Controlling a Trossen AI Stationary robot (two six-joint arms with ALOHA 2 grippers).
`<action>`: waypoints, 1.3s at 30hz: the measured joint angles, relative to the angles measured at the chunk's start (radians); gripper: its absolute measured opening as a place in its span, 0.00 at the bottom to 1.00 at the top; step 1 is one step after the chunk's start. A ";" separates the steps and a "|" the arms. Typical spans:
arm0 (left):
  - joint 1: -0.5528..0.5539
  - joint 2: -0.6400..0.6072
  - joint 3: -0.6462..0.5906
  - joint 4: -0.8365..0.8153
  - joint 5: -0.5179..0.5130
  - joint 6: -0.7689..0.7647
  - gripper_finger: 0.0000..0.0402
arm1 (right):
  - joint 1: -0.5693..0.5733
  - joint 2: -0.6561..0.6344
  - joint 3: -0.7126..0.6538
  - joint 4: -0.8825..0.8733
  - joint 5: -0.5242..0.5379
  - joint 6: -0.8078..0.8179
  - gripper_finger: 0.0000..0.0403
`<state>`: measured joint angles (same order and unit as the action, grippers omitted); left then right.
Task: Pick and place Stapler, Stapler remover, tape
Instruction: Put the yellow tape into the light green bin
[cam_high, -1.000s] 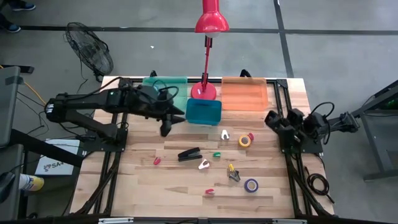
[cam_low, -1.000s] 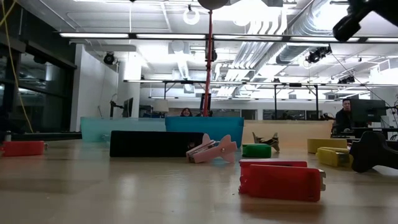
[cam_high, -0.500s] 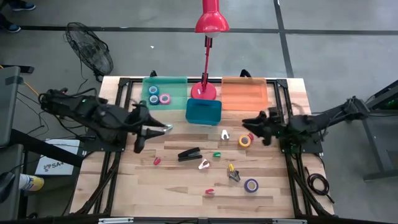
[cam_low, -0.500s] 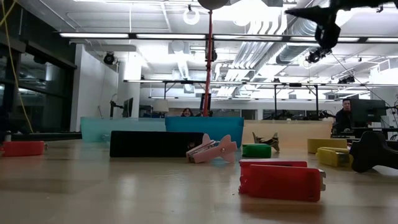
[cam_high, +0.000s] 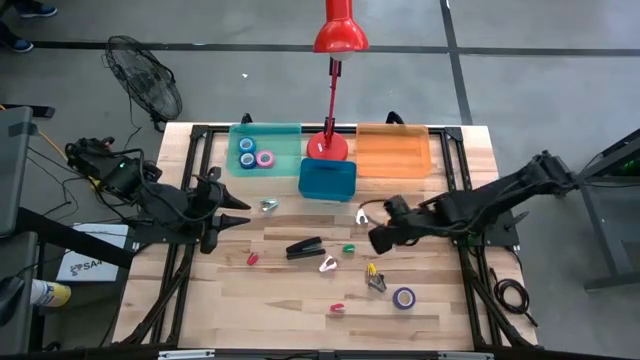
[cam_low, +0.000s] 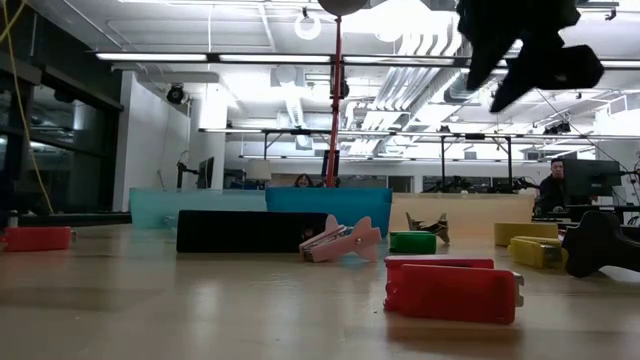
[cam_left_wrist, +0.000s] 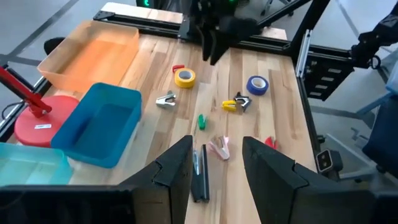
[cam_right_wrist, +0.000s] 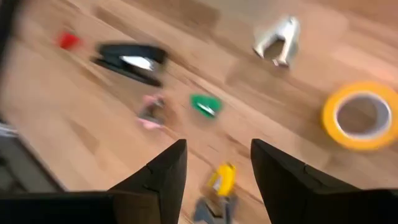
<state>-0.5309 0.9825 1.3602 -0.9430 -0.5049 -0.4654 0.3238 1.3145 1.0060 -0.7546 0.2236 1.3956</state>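
The black stapler (cam_high: 305, 247) is lying flat near the middle of the desk (cam_high: 200, 300), its long axis running roughly across the desk and tilting slightly toward the far right. In the left wrist view it is showing between that arm's 2 fingers (cam_left_wrist: 174, 169).

Small claw-shaped staple removers are lying scattered around the stapler: a pink one (cam_high: 328, 264) just beside its right end, a green one (cam_high: 348, 248) a little farther right, a yellow one (cam_high: 371, 270), a red one (cam_high: 252, 259) to the left, another red one (cam_high: 337, 308) near the front edge, and a white one (cam_high: 361, 214) toward the back.

A purple tape roll (cam_high: 404, 297) is lying flat toward the front right. A yellow tape roll (cam_left_wrist: 185, 78) is also lying flat with its hole facing up; in the high view the right arm is hiding it. 3 more rolls, 2 blue (cam_high: 246, 151) and 1 pink (cam_high: 265, 158), are sitting in the green tray (cam_high: 285, 133) at the back left.

The left gripper (cam_high: 240, 212) is hovering over the left part of the desk, fingers spread and holding nothing. The right gripper (cam_high: 378, 238) is reaching in above the right-centre, its fingers (cam_right_wrist: 163, 171) parted and empty, the green and yellow removers showing in front of them.
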 joint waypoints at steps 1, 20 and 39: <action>0.000 0.000 0.000 -0.004 0.000 -0.007 0.34 | -0.004 0.029 0.016 -0.027 -0.013 0.006 0.42; 0.000 0.000 0.000 -0.050 -0.001 -0.013 0.34 | -0.255 0.346 0.050 -0.223 -0.242 -0.100 0.42; 0.000 0.000 0.000 -0.085 -0.001 -0.014 0.34 | -0.298 0.352 -0.074 -0.070 -0.284 -0.121 0.42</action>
<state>-0.5308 0.9829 1.3602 -1.0285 -0.5060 -0.4792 0.0262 1.6665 0.9325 -0.8246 -0.0604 1.2741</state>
